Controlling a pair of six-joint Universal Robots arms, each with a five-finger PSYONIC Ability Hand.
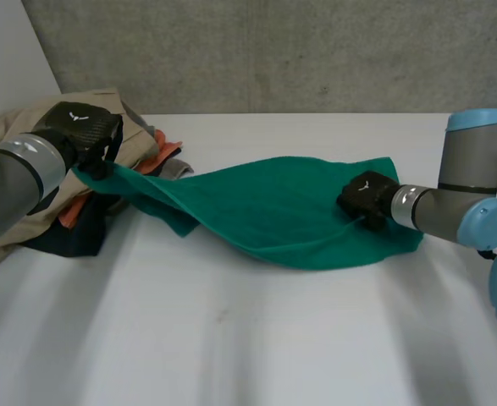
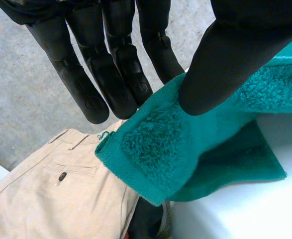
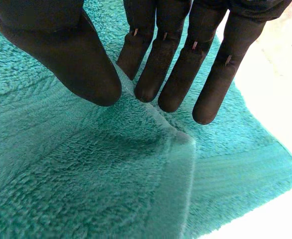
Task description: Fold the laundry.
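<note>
A green towel [image 1: 282, 207] stretches across the white table [image 1: 231, 338] between my two hands. My left hand [image 1: 83, 127] holds one corner lifted over the clothes pile. In the left wrist view, the thumb [image 2: 225, 59] pinches that corner of the towel [image 2: 170, 144] against the fingers [image 2: 111, 74]. My right hand [image 1: 365, 193] rests low on the towel's right part, near its far right edge. In the right wrist view, its thumb [image 3: 71, 55] and fingers [image 3: 175, 74] pinch a raised ridge of the towel [image 3: 111, 189].
A pile of clothes sits at the table's back left: beige trousers [image 1: 28, 203], an orange garment [image 1: 159, 156] and a dark one [image 1: 79, 237]. The beige trousers [image 2: 46, 194] lie under my left hand. A concrete wall [image 1: 273, 51] stands behind the table.
</note>
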